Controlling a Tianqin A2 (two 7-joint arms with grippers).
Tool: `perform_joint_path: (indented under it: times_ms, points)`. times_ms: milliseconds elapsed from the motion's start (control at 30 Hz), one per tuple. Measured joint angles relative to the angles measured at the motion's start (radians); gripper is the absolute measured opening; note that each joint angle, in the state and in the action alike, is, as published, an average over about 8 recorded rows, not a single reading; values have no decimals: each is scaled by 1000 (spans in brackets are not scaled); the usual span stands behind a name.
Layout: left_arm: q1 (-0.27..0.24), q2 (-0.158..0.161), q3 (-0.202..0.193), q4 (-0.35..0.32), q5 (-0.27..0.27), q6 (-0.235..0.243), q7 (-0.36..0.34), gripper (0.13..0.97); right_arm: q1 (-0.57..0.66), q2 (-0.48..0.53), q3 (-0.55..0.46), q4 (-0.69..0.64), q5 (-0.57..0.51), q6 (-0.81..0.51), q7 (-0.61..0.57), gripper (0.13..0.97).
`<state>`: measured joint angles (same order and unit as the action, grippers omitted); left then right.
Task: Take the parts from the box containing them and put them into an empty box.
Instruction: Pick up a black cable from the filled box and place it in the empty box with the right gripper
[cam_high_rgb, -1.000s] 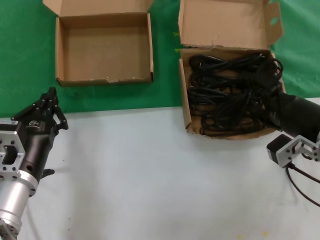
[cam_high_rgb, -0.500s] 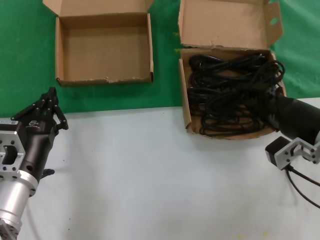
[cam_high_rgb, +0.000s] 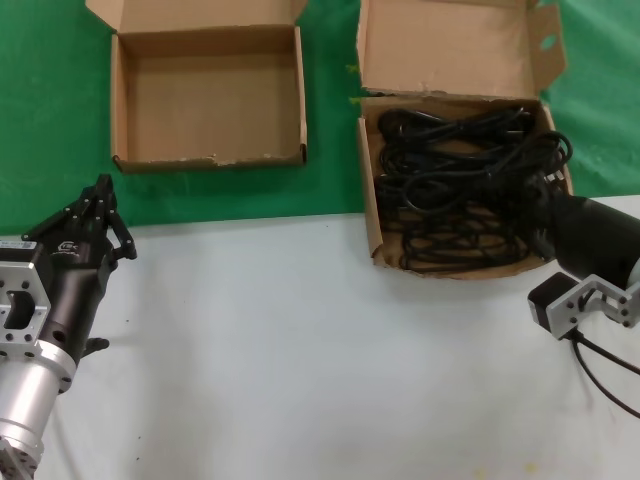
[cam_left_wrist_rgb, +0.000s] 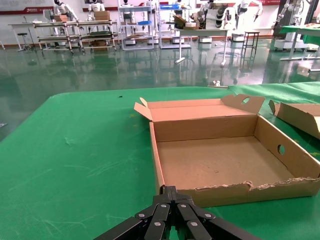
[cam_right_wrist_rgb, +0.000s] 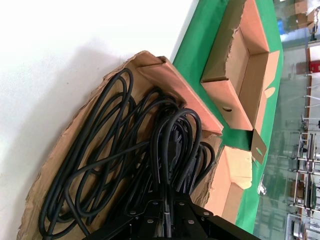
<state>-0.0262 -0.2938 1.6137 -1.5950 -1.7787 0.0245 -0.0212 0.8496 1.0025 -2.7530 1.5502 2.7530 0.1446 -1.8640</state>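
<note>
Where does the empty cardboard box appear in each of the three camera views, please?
Head view: the empty box sits upper left on the green mat, across from the left gripper.
Left wrist view: it fills the centre and right, just beyond the fingertips.
Right wrist view: it lies near the top, beyond the cable box.
Shared landmark: the cable-filled box beside it.

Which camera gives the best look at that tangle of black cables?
The right wrist view: the cables fill it, each loop distinct, with the right claw closing among them. The head view shows the whole tangle in its box, from farther off. The left wrist view shows none of it.
</note>
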Motion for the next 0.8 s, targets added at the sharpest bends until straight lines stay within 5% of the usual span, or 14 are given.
perform_joint_path:
  times_ms: [800]
  points:
    - [0,0,0,0,0,0,0,145,66,115,0,197,0,-4,243,158]
